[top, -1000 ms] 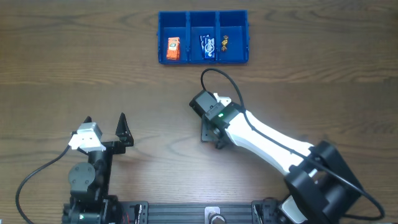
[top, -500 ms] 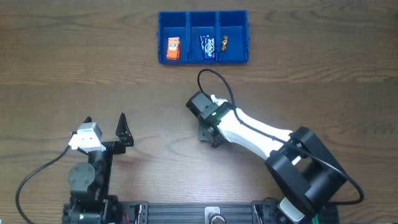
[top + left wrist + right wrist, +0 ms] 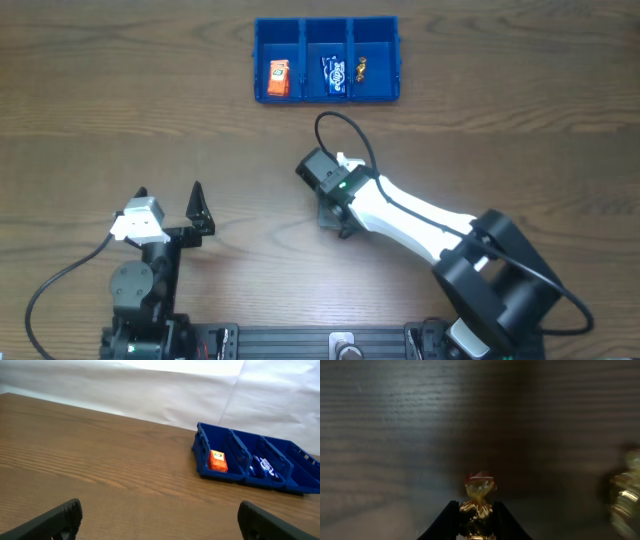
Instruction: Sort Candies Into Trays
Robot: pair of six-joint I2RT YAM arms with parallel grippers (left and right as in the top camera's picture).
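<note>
R gripper (image 3: pixel 477 512) close above wood table (image 3: pixel 520 130), fingers pinching gold-wrapped candy (image 3: pixel 480 487). L gripper (image 3: pixel 168 190) spread wide nr its base. Blue 3-compartment tray (image 3: pixel 326 98) well apart.

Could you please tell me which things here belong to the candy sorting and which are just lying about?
Job: tray, orange candy, blue candy, gold candy, held candy, right gripper.
Lying about: white backdrop, idle left gripper.

Blue tray (image 3: pixel 202 452) on table (image 3: pixel 100 460), orange candy (image 3: pixel 218 460) inside.
</note>
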